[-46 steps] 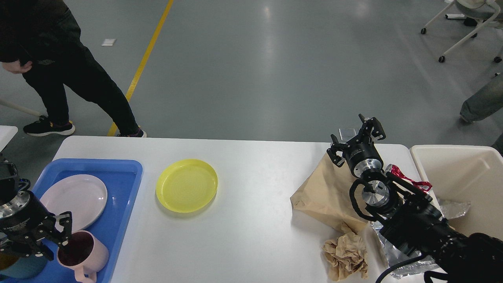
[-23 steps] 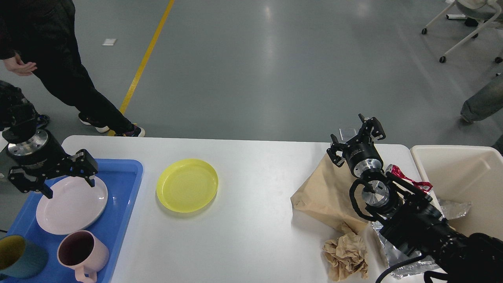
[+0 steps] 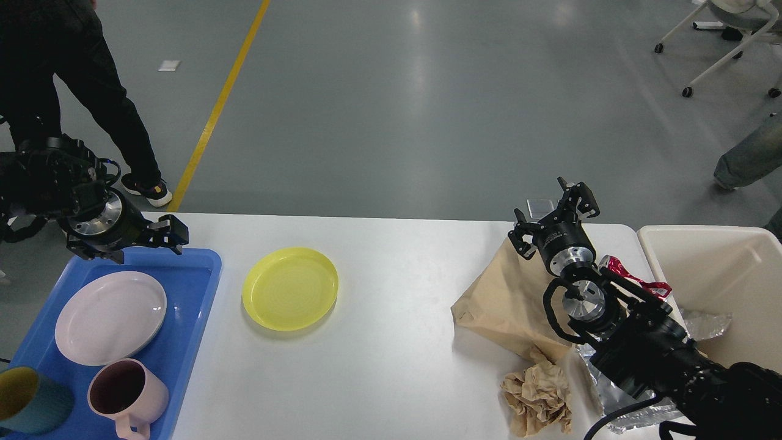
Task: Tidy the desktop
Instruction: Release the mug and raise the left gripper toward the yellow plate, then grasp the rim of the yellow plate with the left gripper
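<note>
The white desktop holds a yellow plate left of centre. At the right lie a flat brown paper bag, a crumpled brown paper, silver foil and a red wrapper. My left gripper is open and empty above the far edge of the blue tray. My right gripper is open and empty above the far end of the paper bag.
The blue tray holds a pink plate, a pink mug and a teal cup. A cream bin stands off the table's right end. A person stands beyond the far left corner.
My left gripper has risen from the pink mug and moved back over the tray's far edge, open throughout. The mug stays in the tray. The right arm has not moved. The person stepped left.
</note>
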